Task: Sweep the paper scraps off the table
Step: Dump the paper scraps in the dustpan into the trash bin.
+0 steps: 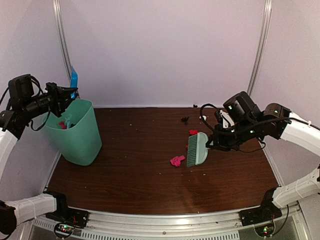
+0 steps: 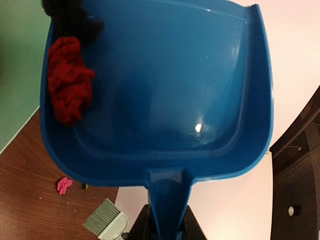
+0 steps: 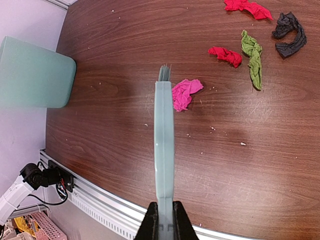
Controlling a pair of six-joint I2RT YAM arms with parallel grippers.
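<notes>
Blue dustpan [image 2: 160, 90] tipped above bin [image 1: 75, 132] by raised left gripper [image 1: 64, 93].

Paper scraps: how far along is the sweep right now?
Partly done. A red scrap and a black scrap sit at the lip of the dustpan, which the left gripper holds tipped over the bin. The right gripper holds the brush, bristles beside a pink scrap. Left on the table: that pink one, two red scraps, a green scrap, a white scrap and several dark scraps.
</notes>
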